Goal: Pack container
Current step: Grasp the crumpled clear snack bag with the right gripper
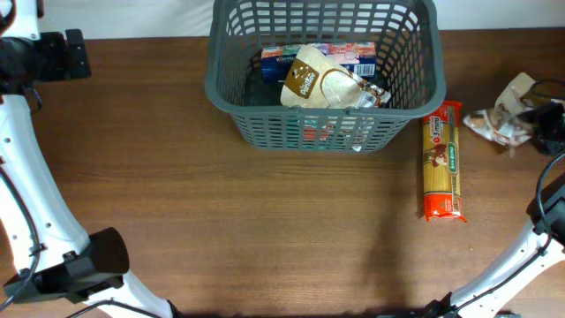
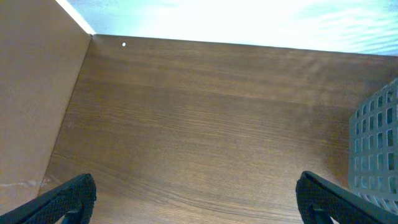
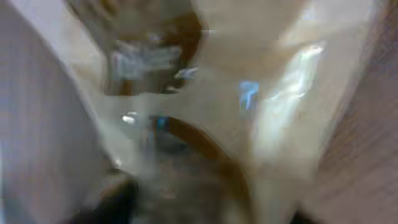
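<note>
The dark grey lattice-sided container (image 1: pixel 238 88) stands at the back centre and holds a beige packet (image 1: pixel 313 79) and blue and red packets behind it. Its corner shows in the left wrist view (image 2: pixel 376 137). A long spaghetti packet (image 1: pixel 443 159) lies on the table just right of the container. My right gripper (image 1: pixel 538 119) is at the far right edge, closing on a crinkly clear and beige packet (image 1: pixel 503 115), which fills the blurred right wrist view (image 3: pixel 249 106). My left gripper (image 2: pixel 196 196) is open and empty over bare table at the far left back (image 1: pixel 62 53).
The wooden table (image 1: pixel 221 221) stretches in front of the container. A board wall (image 2: pixel 37 93) and the table's back edge are close to the left gripper. Both arms' bases sit at the front corners.
</note>
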Controlling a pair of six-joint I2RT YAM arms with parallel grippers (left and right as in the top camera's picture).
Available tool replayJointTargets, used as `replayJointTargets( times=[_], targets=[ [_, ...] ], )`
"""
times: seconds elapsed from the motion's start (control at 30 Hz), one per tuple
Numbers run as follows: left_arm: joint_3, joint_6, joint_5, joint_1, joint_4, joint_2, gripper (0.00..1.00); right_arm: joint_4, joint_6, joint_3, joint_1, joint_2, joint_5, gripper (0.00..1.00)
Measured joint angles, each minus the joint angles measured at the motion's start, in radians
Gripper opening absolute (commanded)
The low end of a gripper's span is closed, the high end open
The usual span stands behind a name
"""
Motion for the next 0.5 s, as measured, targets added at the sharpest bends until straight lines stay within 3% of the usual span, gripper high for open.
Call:
replayJointTargets(
  times=[0.1, 0.5],
  targets=[
    [0.0, 0.0, 0.0, 0.0, 0.0, 0.0, 0.99, 0.007, 0.008, 0.0, 0.005, 0.0, -0.045, 0.11],
    [0.0, 0.0, 0.0, 0.0, 0.0, 0.0, 0.99, -0.064, 0.03, 0.05, 0.007, -0.015, -0.243, 0.11]
  ],
)
